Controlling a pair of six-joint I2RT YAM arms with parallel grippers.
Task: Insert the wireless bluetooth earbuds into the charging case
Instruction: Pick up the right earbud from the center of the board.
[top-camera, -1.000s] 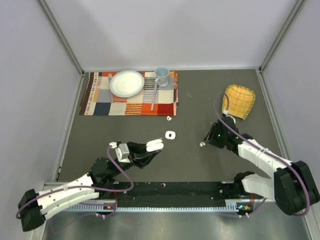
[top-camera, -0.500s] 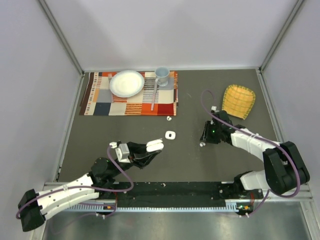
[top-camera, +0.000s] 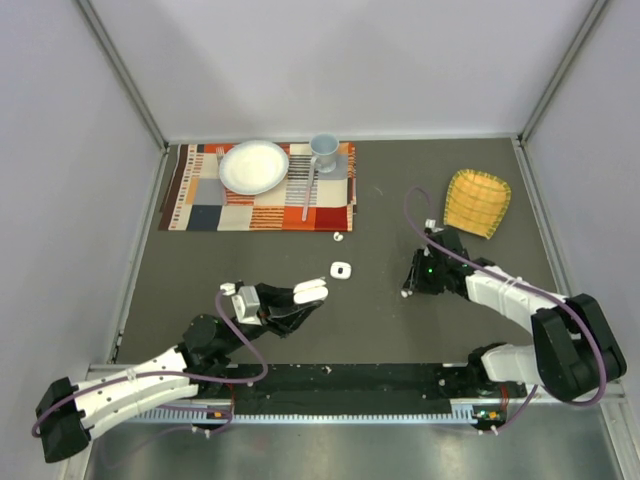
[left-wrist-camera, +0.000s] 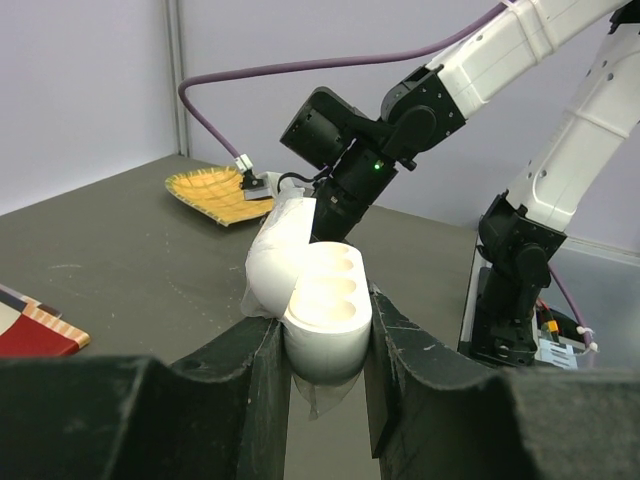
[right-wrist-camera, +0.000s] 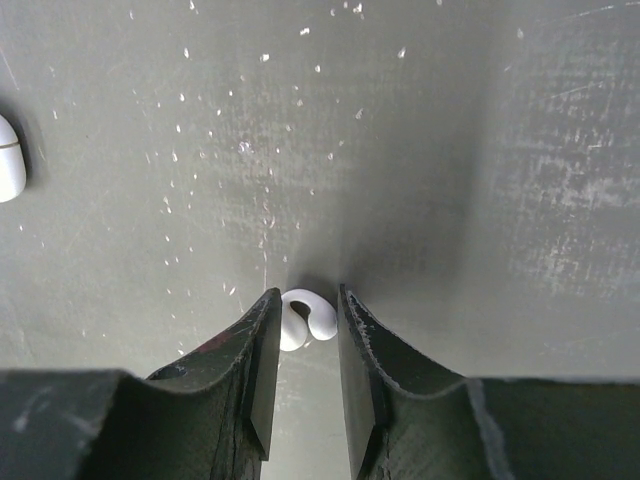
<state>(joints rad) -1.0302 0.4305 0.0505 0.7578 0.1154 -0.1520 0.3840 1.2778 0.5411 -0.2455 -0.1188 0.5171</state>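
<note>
The charging case is held up with its lid open, pinched between the fingers of the left gripper. Only round hollows are seen inside it. One of the wireless bluetooth earbuds is seen on the table, between the narrow jaws of the right gripper. Whether it is squeezed cannot be told.
</note>
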